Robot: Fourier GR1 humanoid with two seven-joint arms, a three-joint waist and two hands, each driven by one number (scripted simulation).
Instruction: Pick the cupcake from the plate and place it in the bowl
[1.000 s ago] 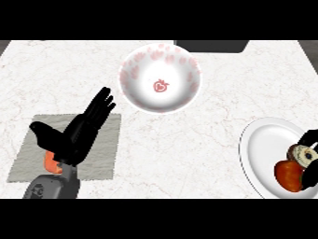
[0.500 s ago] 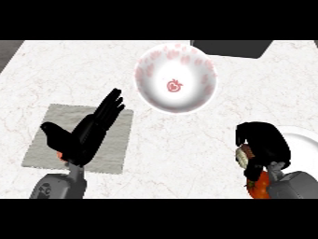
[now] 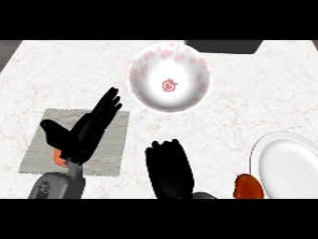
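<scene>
The white bowl (image 3: 148,70) with pink marks and a small red figure on its bottom stands at the back middle of the marble counter. The white plate (image 3: 299,163) lies at the right front, and its top is bare. My right hand (image 3: 168,170) is at the lower middle, left of the plate and in front of the bowl. Its back faces up and its fingers curl downward. The cupcake is hidden under it. My left hand (image 3: 86,133) rests open, fingers up, at the left.
A grey cloth (image 3: 116,149) lies on the counter under my left hand. A dark object (image 3: 223,45) sits at the back edge behind the bowl. A red-brown rounded thing (image 3: 248,186) shows at the plate's left rim by the lower edge.
My right hand has left the plate and moved left toward the middle, fingers curled round the cupcake. The view has shifted. The left hand stays open.
</scene>
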